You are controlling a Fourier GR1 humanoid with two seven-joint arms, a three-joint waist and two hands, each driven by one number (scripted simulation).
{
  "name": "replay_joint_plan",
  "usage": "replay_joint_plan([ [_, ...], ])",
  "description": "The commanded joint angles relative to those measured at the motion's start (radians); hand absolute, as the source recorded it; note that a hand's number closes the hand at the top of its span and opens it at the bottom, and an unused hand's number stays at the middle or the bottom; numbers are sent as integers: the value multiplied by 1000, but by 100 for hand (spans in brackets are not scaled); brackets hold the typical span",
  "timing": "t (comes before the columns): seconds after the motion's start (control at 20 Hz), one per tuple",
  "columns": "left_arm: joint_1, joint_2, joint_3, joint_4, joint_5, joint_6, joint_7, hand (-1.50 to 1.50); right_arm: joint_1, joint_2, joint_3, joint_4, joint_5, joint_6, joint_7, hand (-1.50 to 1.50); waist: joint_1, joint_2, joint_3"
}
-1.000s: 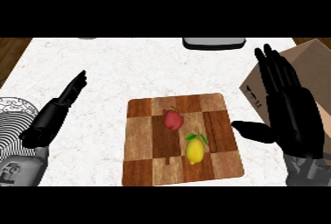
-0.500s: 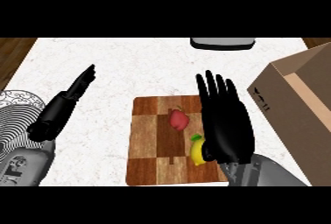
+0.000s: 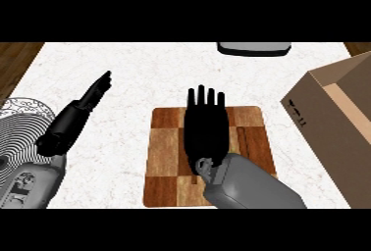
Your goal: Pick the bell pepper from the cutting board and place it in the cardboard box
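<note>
The wooden cutting board (image 3: pixel 168 162) lies at the middle of the white counter. My right hand (image 3: pixel 205 128) is stretched flat over it, fingers straight and pointing away, open. It covers the spot where the red bell pepper and a yellow fruit lay, so both are hidden. The cardboard box (image 3: pixel 337 125) stands open at the right edge, apart from the board. My left hand (image 3: pixel 78 115) rests open at the left, fingers pointing up and away, clear of the board.
A patterned black-and-white plate (image 3: pixel 18 122) sits at the left edge under my left forearm. A grey appliance (image 3: pixel 253 48) stands at the far edge. Dark wood floor shows past the counter's far corners.
My right hand has swung left from beside the box to over the board, now covering the pepper and yellow fruit. The view has shifted a little; the left hand keeps its pose.
</note>
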Motion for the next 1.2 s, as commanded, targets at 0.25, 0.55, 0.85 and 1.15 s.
replay_joint_plan([
  [0.25,2,-7,0,-11,3,-12,2,0,-132,57,-12,191,-156,63,330,-150,23,1,2],
  [0.55,-45,-17,3,-35,14,-14,81,0,-178,57,31,327,-131,8,325,-150,8,0,4],
  [0.85,-16,-8,12,-19,-13,-10,40,0,-239,57,45,370,-180,-4,342,-150,6,-1,4],
  [1.15,4,-19,18,-10,-19,-4,13,0,-200,57,94,466,-175,-61,327,-150,-5,0,4],
])
